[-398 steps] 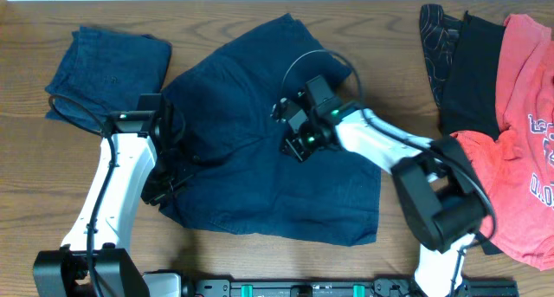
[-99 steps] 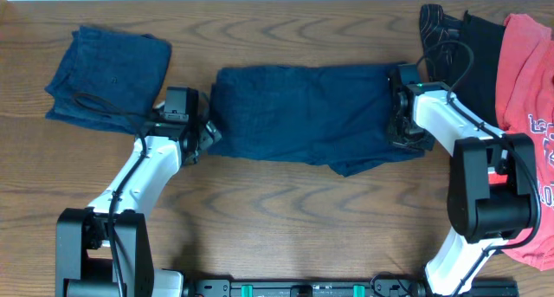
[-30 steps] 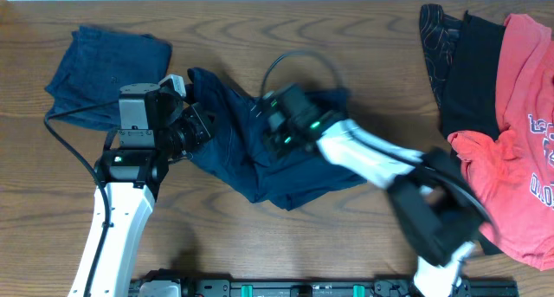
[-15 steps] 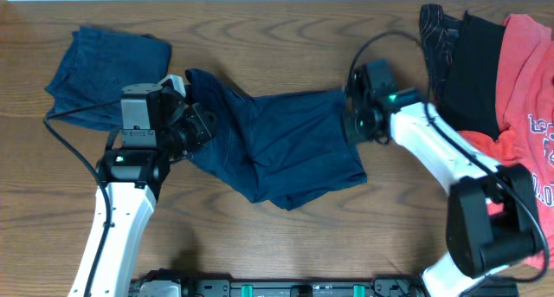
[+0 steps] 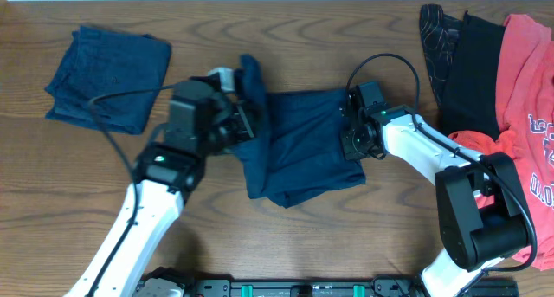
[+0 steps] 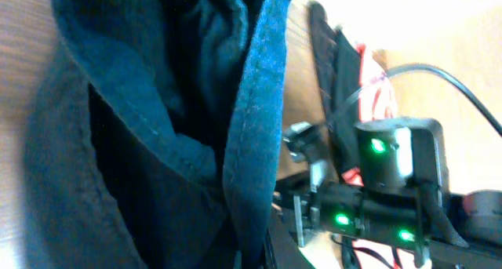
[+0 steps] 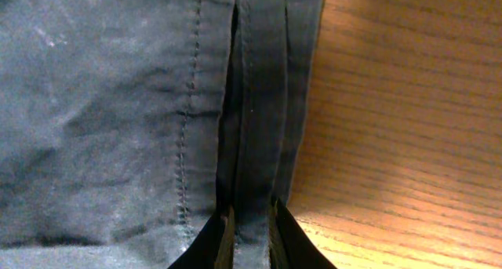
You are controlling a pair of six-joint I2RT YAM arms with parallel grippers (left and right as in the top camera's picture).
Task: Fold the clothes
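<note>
Left fingers (image 5: 241, 122) hold shorts (image 5: 303, 154) end, moved rightward since before | right fingers (image 7: 289, 236) close on opposite end | shirt (image 5: 518, 80) lettering unreadable

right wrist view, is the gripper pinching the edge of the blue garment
Not yet, the right gripper has the blue garment's stitched edge between its two closing fingers.

Overhead, the light is bright and even, with only faint, soft shadows on the wooden table (image 5: 286, 245); the left arm (image 5: 160, 193) smears with motion blur. The left wrist view is murky and soft-focused — the navy shorts (image 6: 141, 183) read nearly black against a blown-out white background. The right wrist view is sharp, its stitching crisp, with warm glare streaking the wood grain.
</note>
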